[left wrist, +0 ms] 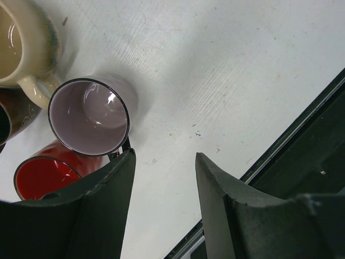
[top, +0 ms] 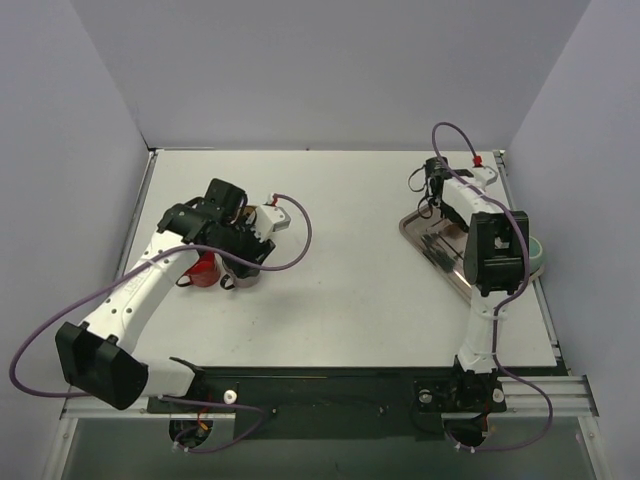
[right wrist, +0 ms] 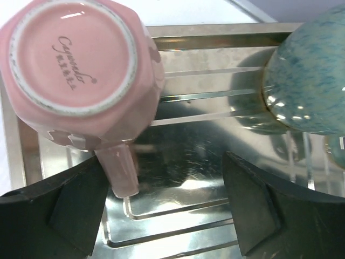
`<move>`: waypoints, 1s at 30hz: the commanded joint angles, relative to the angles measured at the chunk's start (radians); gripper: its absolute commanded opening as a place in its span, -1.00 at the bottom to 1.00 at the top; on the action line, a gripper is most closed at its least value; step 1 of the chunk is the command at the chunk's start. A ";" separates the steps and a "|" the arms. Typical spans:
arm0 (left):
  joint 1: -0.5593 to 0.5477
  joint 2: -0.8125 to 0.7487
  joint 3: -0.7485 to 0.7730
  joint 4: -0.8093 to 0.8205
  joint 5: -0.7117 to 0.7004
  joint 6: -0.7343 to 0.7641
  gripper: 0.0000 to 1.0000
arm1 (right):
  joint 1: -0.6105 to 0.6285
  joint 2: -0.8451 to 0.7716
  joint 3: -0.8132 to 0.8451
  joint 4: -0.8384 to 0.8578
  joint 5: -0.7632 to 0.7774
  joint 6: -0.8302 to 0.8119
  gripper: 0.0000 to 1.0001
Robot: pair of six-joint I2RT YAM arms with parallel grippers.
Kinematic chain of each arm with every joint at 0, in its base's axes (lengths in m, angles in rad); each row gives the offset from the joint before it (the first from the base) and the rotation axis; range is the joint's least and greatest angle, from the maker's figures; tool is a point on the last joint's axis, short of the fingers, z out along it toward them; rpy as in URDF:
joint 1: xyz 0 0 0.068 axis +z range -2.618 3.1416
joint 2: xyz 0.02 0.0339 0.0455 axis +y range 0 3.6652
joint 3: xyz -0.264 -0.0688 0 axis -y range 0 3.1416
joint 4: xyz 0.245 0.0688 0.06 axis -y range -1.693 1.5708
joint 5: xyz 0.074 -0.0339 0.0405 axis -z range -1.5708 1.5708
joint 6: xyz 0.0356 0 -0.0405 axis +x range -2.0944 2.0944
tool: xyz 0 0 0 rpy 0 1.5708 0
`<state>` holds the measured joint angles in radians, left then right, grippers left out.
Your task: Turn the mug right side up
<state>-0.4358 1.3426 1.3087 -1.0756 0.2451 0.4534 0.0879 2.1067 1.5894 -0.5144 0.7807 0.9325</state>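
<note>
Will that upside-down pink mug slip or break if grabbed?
Probably stiff and breakable: the pink mug looks like glazed ceramic. Its shiny surface may be slippery, and it could slide on the smooth metal tray.

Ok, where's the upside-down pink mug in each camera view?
Top external: cannot be made out; the right arm covers that part of the metal tray.
Left wrist: not in it.
Right wrist: pink mug at upper left, base up, handle pointing down toward the jaws.
Shared landmark: the metal tray, seen in top external and right wrist.
</note>
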 commanded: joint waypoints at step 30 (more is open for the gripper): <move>0.143 -0.198 0.158 0.455 0.765 -0.551 0.72 | 0.291 -1.115 -0.542 0.685 -0.664 -0.229 -1.00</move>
<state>-0.3431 1.1767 1.4620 -0.9733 0.7341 0.2218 0.3038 1.1175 1.0657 -0.0452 0.2291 0.6331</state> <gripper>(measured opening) 0.840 0.139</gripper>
